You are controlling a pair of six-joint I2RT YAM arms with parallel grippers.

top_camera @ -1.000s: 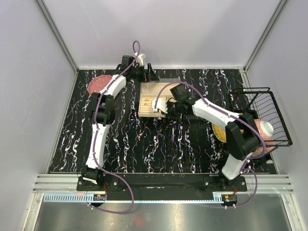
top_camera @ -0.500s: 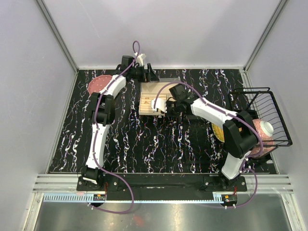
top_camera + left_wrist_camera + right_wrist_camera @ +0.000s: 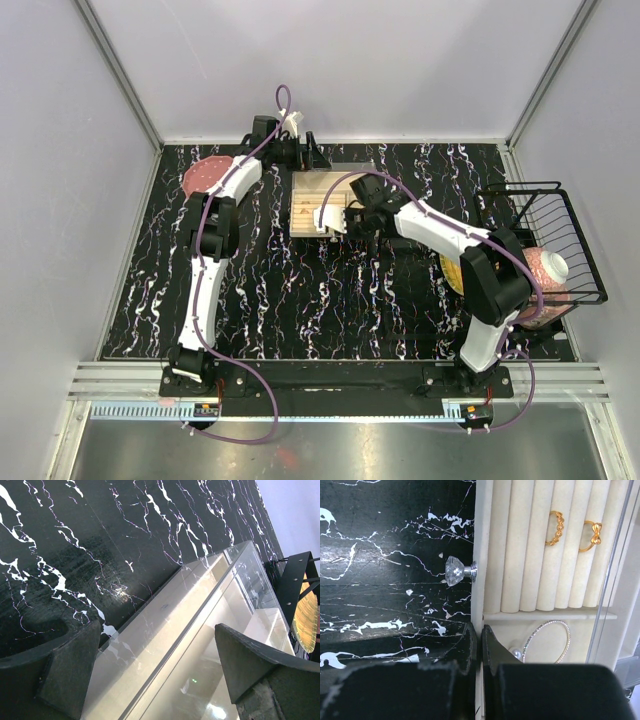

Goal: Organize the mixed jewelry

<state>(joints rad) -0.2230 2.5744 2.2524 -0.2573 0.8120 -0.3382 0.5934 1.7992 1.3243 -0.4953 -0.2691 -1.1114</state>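
Note:
The beige tray stands at the far middle of the table. In the right wrist view two orange-gold rings sit in its ring rolls. A thin silvery hoop and a pearl lie in the compartment below. My right gripper is shut on the tray's front wall, just below its crystal knob. My left gripper is open, its fingers astride the tray's clear lid at the far edge.
A pink plate lies at the far left. A black wire basket, a yellow plate and a pink-and-white bowl stand at the right. The black tabletop has white squiggle marks.
My right gripper has shifted slightly away from me at the tray's near side. The left arm has not moved.

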